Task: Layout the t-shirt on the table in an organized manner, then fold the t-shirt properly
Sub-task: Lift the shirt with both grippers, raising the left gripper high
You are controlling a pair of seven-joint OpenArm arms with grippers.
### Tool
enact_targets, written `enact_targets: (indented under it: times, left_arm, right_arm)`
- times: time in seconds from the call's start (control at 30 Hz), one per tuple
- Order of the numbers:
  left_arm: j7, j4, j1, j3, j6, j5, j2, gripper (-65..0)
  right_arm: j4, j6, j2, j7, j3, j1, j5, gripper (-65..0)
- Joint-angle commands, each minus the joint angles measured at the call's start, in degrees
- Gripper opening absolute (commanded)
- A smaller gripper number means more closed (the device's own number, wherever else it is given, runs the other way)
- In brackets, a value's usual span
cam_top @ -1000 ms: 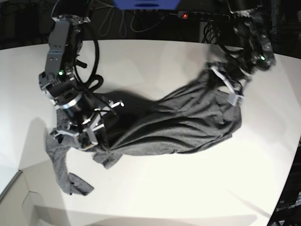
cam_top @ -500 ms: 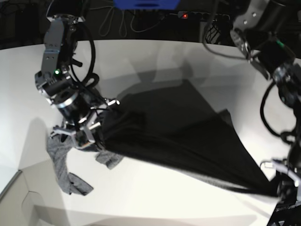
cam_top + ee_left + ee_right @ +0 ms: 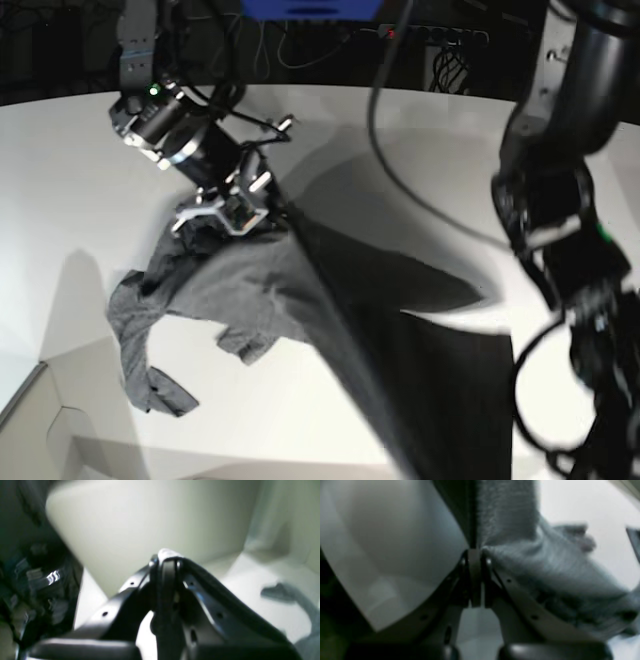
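Note:
The dark grey t-shirt [image 3: 260,290] is stretched in the air above the white table [image 3: 80,150], running from the middle left down to the bottom edge. One sleeve [image 3: 140,370] trails on the tabletop. My right gripper [image 3: 243,208] is shut on the shirt's upper end. The right wrist view shows its tips [image 3: 475,553] pinching grey knit [image 3: 545,567]. My left arm [image 3: 560,220] drops out of the base view at the lower right, its gripper beyond the frame. In the blurred left wrist view the left gripper [image 3: 167,558] is shut on dark cloth, with a grey piece of shirt [image 3: 287,592] lying beyond.
A blue box [image 3: 310,8], a power strip with a red light [image 3: 395,33] and cables sit behind the table's far edge. The table's curved front edge [image 3: 30,400] cuts across the lower left corner. The shirt casts a broad shadow [image 3: 400,270] on the tabletop.
My left arm has swung toward the near right, pulling the shirt taut and off the table. My right gripper has moved back with its end of the shirt.

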Motion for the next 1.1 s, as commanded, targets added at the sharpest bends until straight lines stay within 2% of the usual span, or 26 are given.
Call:
enact_targets:
  times: [0.0, 0.07, 0.13, 0.33, 0.43, 0.57, 0.63, 0.77, 0.83, 0.93, 0.97, 1.07]
  left_arm:
    - [-2.3, -0.2, -4.1, 0.3, 0.5, -0.5, 0.3, -65.0]
    - [-2.5, -2.0, -7.6, 0.8, 0.5, -0.5, 1.1, -65.0]
    - [-2.6, -4.5, -11.0, 1.2, 0.5, -0.5, 2.1, -65.0]
    - [-6.7, -9.1, -14.2, 1.7, 0.5, -0.5, 5.0, -65.0]
    - [-7.2, -10.4, -14.0, 2.5, 0.5, -0.5, 5.8, -65.0]
    - [-7.3, -10.8, -12.4, 4.1, 0.5, -0.5, 6.1, -65.0]
    - [-7.3, -10.8, -11.8, 4.2, 0.5, -0.5, 6.1, -65.0]
    - [-7.3, -10.8, -9.9, 4.2, 0.5, -0.6, 6.1, -65.0]
    - [-7.3, -10.8, -9.0, 4.2, 0.5, -0.6, 6.1, -65.0]
    - [-7.3, -10.8, -7.9, 4.2, 0.5, -0.6, 6.1, -65.0]
    - [-7.3, -10.6, -7.8, 4.2, 0.5, -0.6, 6.2, -65.0]
    - [-7.3, -9.0, -7.2, 4.2, 0.5, -0.6, 6.2, -65.0]
  right_arm:
    - [1.0, -0.7, 0.3, 0.3, 0.6, 0.8, -0.1, -65.0]
    - [1.1, -0.7, -0.1, 0.7, 1.3, 1.9, -0.1, -65.0]
    - [1.1, -0.7, -0.7, 0.7, 4.9, 3.4, -0.1, -65.0]
    - [0.6, -0.7, -6.3, -0.3, 17.3, 10.4, -0.4, -65.0]
    - [-0.7, -0.7, -6.0, -4.3, 19.8, 13.3, -0.4, -65.0]
    - [-2.5, -0.7, -3.3, -10.8, 21.5, 14.4, -0.5, -64.1]
    - [-3.1, -0.7, -2.1, -13.3, 21.5, 14.0, -0.5, -58.7]
    - [-1.2, -0.7, -1.7, -15.3, 21.7, 11.1, -0.4, -45.7]
    - [0.4, -0.7, -2.8, -15.0, 23.8, 8.7, -0.1, -39.4]
    - [0.8, -0.7, -7.7, -14.5, 28.1, 7.1, -0.1, -29.9]
    - [0.7, -0.7, -8.2, -14.0, 28.7, 6.2, -0.1, -27.9]
    - [0.3, -0.7, -8.2, -13.4, 22.4, 2.8, -0.1, -26.7]
